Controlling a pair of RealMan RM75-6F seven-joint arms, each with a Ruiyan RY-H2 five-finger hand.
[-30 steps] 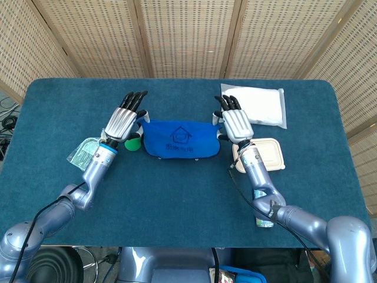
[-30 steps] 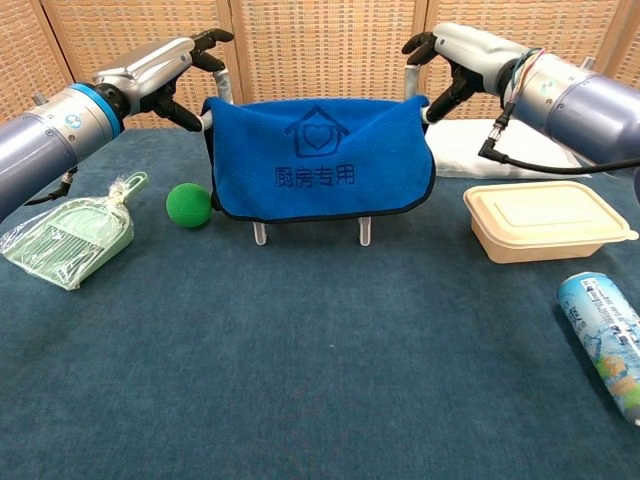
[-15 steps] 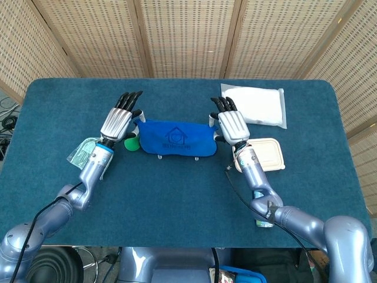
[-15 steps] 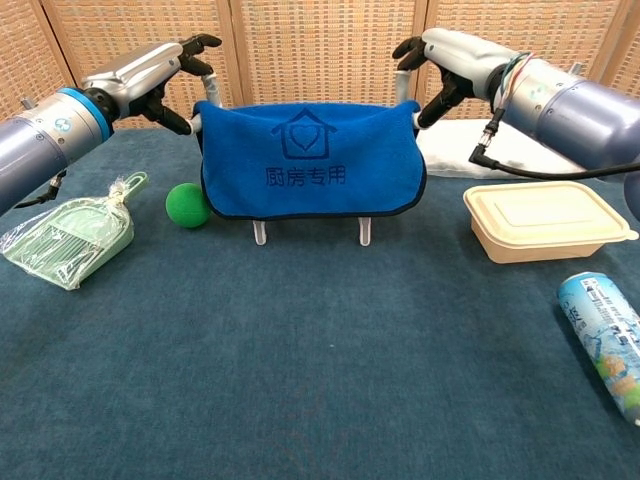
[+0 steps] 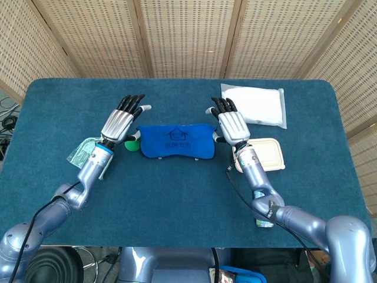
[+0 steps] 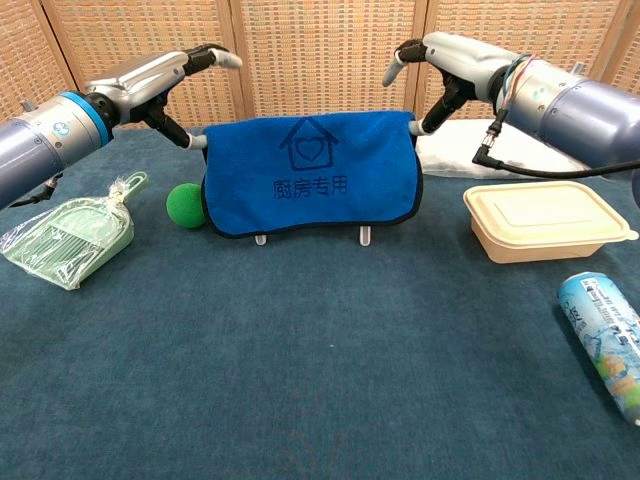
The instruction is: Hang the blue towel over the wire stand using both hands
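Since the earlier frames the blue towel (image 6: 310, 170) has sunk lower over the wire stand (image 6: 362, 235), so that only the stand's feet show beneath its hem, and both hands have let go of its top corners. The towel now hangs draped near the middle of the desk (image 6: 300, 380), a dark teal surface backed by woven wicker screens (image 5: 188, 35). The left hand (image 5: 119, 120) hovers beside the towel's left end, fingers spread and holding nothing; the right hand (image 5: 231, 122) hovers likewise at the right end, released and empty. A green ball (image 6: 188, 204) lies just beside the towel's left edge, a green dustpan (image 6: 75, 238) nearer the desk's left edge, and a lidded container (image 6: 545, 220), a white packet (image 5: 259, 105) and a can (image 6: 608, 340) toward the right edge.
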